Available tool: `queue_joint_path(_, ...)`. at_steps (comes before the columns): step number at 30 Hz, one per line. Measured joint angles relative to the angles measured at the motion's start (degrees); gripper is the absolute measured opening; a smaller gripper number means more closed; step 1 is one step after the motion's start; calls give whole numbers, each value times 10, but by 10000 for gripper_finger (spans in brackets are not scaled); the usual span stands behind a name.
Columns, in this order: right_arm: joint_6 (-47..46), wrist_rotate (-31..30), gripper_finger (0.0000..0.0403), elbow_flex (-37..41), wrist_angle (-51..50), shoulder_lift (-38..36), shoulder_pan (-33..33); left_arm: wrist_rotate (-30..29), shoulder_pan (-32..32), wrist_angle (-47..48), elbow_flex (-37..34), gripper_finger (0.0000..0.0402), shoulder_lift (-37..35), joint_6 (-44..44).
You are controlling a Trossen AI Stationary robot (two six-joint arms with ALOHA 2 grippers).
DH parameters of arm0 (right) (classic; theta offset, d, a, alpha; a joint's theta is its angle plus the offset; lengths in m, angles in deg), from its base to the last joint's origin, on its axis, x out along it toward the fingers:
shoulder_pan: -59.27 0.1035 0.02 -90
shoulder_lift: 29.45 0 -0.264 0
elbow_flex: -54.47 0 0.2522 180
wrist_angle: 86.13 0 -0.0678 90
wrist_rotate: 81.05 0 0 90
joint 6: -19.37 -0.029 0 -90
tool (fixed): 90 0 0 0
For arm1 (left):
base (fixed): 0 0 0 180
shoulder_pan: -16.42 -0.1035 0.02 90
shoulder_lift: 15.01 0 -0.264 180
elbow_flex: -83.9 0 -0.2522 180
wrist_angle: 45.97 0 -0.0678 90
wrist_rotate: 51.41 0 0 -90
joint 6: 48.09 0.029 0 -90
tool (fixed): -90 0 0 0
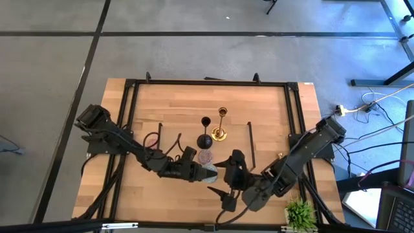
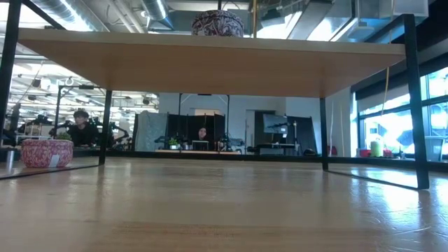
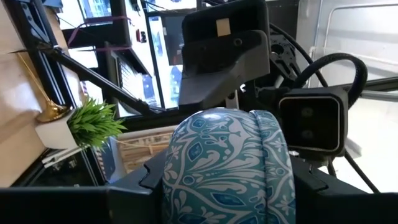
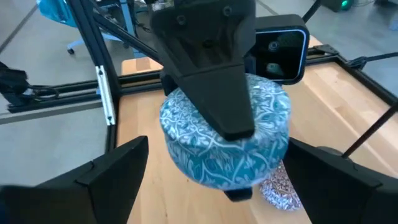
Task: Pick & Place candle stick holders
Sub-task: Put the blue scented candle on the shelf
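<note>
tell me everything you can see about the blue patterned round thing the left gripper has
The blue patterned round holder is squat and drum-shaped, teal-blue with a white leaf and scroll pattern all over and softly rounded edges; its material cannot be told. The left gripper holds it above the wooden tabletop, one dark finger across its top. It faces the open right gripper, whose fingers flank it without touching. A glittery pink holder lies just beneath it on the table.

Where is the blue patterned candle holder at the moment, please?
The blue patterned holder sits clamped in the left gripper, held before the open right gripper, near the table's middle.
</note>
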Motion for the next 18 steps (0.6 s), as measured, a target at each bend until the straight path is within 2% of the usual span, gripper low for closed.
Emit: queue_joint_path(18, 61, 3, 366, 0, 53, 2, -22, 6, -4, 0, 0, 180, 0, -1)
